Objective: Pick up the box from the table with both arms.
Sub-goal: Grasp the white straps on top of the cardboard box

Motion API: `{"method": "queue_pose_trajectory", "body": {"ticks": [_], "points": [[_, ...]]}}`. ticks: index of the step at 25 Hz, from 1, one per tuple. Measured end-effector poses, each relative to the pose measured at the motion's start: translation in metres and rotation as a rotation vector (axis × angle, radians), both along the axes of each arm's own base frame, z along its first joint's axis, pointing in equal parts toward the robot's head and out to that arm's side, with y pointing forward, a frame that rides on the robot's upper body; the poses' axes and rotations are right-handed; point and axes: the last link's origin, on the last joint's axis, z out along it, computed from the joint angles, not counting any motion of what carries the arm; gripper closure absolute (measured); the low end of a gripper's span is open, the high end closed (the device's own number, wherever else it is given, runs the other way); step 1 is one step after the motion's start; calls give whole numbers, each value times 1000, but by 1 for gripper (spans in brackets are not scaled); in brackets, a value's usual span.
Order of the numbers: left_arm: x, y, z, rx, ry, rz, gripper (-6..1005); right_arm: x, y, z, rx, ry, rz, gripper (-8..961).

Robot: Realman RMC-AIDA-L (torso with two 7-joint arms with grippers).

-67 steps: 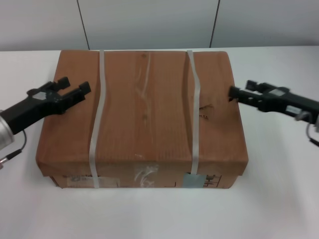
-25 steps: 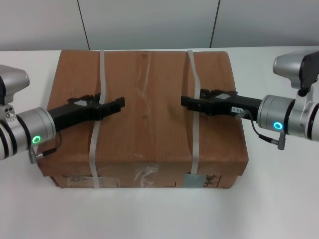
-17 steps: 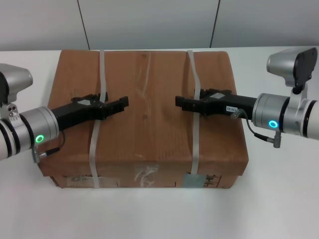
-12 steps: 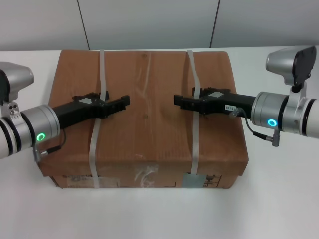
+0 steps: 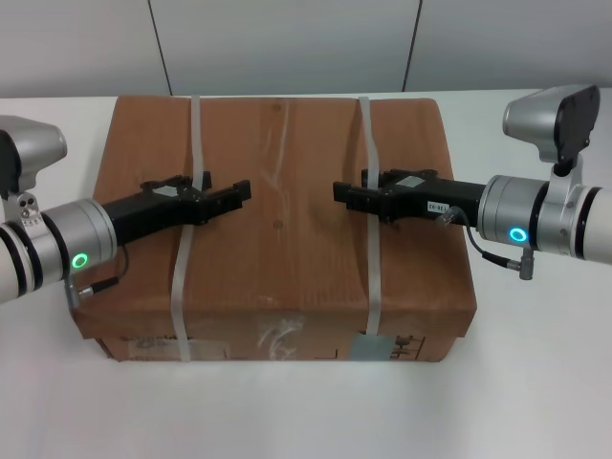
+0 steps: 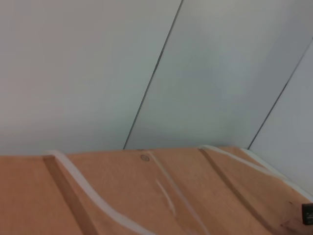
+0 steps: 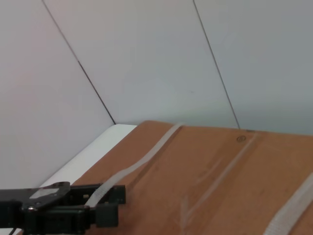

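Observation:
The box (image 5: 277, 239) is large, brown and cardboard, and it rests flat on the white table (image 5: 535, 373). Two whitish straps cross its top, the left strap (image 5: 184, 258) and the right strap (image 5: 375, 268). My left gripper (image 5: 222, 189) reaches in over the box top and lies across the left strap, fingers open. My right gripper (image 5: 352, 189) reaches in from the other side across the right strap, also open. Their tips face each other about a hand's width apart. The right wrist view shows the left gripper (image 7: 73, 208) low over the box top (image 7: 220, 186). The left wrist view shows the box top (image 6: 146, 196).
A grey panelled wall (image 5: 287, 38) stands right behind the table's far edge. The table extends to both sides of the box and in front of it. Printed labels (image 5: 277, 339) and tape show on the box's near side.
Both grippers came in from the box's sides to over its top, then crept a little closer to each other in the last second. The box has not moved.

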Motion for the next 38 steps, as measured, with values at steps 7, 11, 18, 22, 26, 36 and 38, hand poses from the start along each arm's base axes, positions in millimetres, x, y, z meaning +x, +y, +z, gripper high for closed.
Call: {"method": "queue_pose_trajectory", "body": {"ticks": [7, 11, 18, 22, 26, 36, 38], "points": [[2, -1, -2, -6, -10, -3, 235, 0, 0, 0, 3, -5, 1, 324], [4, 0, -2, -7, -12, -6, 234, 1, 1, 0, 5, -9, -3, 322], [6, 0, -4, -10, -14, -11, 234, 0, 2, -2, 3, -22, 2, 340], [6, 0, -4, -12, -11, -10, 244, -2, 2, -3, -6, -34, 21, 418], [7, 0, -5, -19, -7, -18, 283, -3, 1, -4, -5, -42, 40, 561], [6, -1, -4, -20, -8, -18, 618, -5, 3, -1, 25, -31, 66, 859], [6, -1, -4, -22, -12, -23, 697, -5, 3, -1, 27, -31, 67, 904]]}}
